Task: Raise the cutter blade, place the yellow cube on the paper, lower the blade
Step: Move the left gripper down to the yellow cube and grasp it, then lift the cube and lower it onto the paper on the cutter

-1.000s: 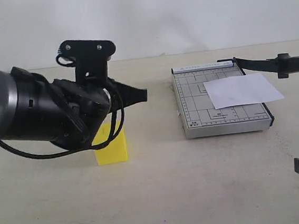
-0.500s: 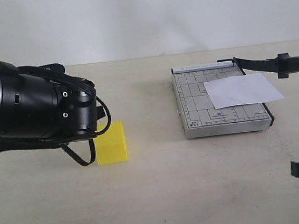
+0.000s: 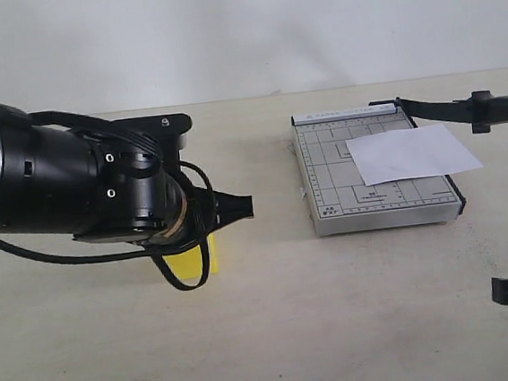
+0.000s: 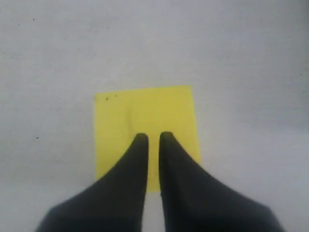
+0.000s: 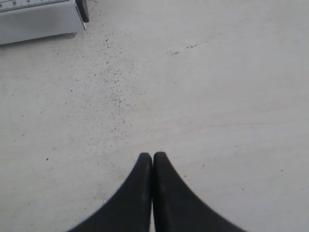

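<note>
While the left gripper (image 4: 150, 137) hangs over the yellow cube (image 4: 145, 121) on the left half of the tabletop (image 3: 337, 308), jaws all but closed on nothing, the plain-faced block sits flat. Toward the right edge, the cutter blade (image 3: 435, 107), thin and black, runs rightward from the far corner of the grey base (image 3: 323, 161), the white paper (image 3: 412, 153) lying askew on the grid. The right gripper (image 5: 152, 155) is shut, empty.

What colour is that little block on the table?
The cube is plain bright yellow; the left wrist view shows it best.
</note>
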Tool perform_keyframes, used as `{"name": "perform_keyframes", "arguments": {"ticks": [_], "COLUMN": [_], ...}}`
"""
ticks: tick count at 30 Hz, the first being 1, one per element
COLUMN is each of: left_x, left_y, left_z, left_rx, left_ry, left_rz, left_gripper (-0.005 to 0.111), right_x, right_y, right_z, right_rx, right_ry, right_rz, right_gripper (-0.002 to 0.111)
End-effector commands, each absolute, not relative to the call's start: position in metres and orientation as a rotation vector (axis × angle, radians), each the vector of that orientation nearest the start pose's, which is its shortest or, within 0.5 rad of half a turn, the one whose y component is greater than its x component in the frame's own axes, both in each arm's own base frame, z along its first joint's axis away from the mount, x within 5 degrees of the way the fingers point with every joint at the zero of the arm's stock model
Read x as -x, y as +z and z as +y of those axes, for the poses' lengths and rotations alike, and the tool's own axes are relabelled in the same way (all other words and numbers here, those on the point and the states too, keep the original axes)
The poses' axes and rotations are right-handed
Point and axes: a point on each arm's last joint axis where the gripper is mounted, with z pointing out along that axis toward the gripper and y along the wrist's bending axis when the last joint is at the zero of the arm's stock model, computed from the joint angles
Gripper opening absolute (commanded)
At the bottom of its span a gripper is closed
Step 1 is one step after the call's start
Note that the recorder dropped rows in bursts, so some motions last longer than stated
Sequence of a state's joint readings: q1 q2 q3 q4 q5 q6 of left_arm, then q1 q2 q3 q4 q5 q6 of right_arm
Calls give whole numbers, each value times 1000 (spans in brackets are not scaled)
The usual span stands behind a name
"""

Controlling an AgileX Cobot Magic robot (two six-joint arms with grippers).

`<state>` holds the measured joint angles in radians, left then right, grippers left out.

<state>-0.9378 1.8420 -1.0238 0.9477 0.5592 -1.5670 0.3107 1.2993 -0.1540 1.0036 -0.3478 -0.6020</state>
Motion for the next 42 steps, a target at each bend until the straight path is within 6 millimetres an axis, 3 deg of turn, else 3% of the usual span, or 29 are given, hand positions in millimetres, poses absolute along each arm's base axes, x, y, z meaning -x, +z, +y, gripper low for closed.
{"name": "perform_keyframes", "arguments": {"ticks": [1, 3, 5, 7, 12, 17, 19, 21, 24, 26, 35, 42], "left_x": [-239, -239, -240, -241, -242, -244, -244, -244, -245, -246, -240, -196], "left_y": [166, 167, 167, 165, 157, 134, 130, 127, 125, 128, 203, 248], "left_z": [-268, -270, -269, -266, -264, -266, -265, -264, -265, -266, -259, -250], "left_rx": [-232, -244, -147, -79, -66, -108, -104, -108, -116, -144, -417, -898], "left_ry": [-161, -183, -200, -176, -123, -57, -31, -13, -13, -8, -46, -268], "left_rz": [2458, 2450, 2461, 2467, 2480, 2513, 2520, 2524, 2524, 2515, 2382, 2469], "left_gripper": [34, 63, 89, 109, 110, 109, 105, 85, 33, 5, 4, 4], "right_x": [-159, -159, -158, -158, -158, -158, -158, -158, -158, -158, -157, -157], "right_y": [131, 130, 129, 129, 129, 129, 129, 129, 129, 129, 128, 128], "right_z": [25, 26, 26, 27, 27, 27, 27, 27, 27, 27, 28, 28], "right_rx": [-193, -190, -188, -184, -183, -183, -183, -183, -183, -182, -180, -180], "right_ry": [-26, -13, -8, -3, -3, -3, -3, -3, -3, 0, 8, 8], "right_rz": [2392, 2405, 2411, 2416, 2416, 2416, 2416, 2416, 2416, 2419, 2428, 2428], "right_gripper": [0, 0, 0, 0, 0, 0, 0, 0, 0, 0, 0, 0]}}
